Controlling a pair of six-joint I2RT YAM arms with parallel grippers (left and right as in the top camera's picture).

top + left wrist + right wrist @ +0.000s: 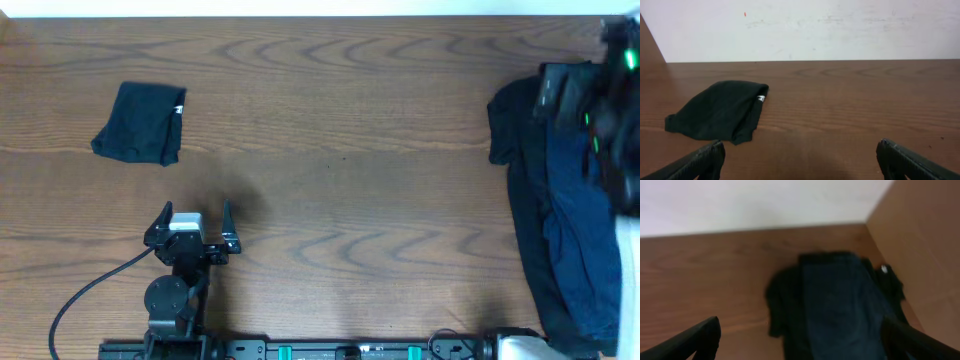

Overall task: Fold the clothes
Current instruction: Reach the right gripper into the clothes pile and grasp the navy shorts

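A folded black garment [140, 123] with a small white tag lies at the far left of the table, and the left wrist view has it ahead and to the left [720, 111]. My left gripper [196, 208] [800, 150] stands open over bare wood, short of that garment. At the right edge of the table lies a pile of clothes with a navy garment [580, 220] [835, 300] on top of black ones [515, 130] [782, 297]. My right gripper [800, 330] hangs open over this pile with nothing in it. The right arm [615, 90] is blurred in the overhead view.
A pale wall [805, 27] runs along the table's far edge. A brown side panel [920, 235] rises right of the pile. The left arm's cable [85, 290] loops over the near left of the wooden table [360, 180].
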